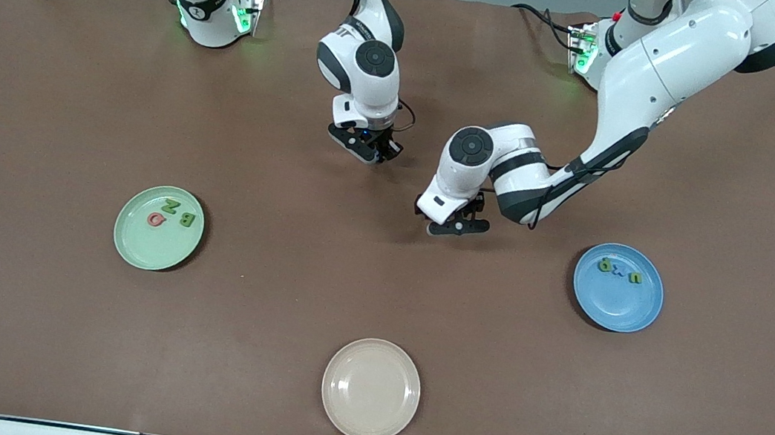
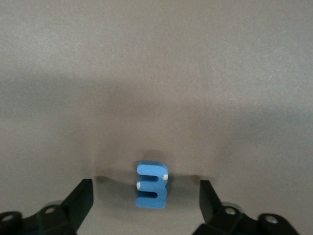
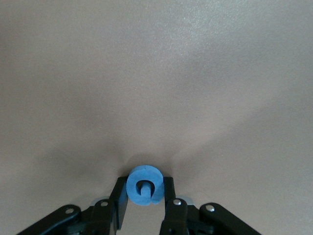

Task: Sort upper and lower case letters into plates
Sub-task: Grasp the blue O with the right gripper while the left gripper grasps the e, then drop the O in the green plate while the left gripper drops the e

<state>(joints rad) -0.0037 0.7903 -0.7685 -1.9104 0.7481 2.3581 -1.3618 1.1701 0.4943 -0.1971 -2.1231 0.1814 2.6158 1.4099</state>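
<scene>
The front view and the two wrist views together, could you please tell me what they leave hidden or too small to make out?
- Front view: the blue m and blue G are hidden under the arms' own wrists.
- Front view: letters on the blue plate are too small to read; those on the green plate read roughly as N, B and a pink one.
- Wrist views: both plates and the cream plate lie outside the frame.
- Left wrist view: the left tool is cut off by the frame edge.
</scene>
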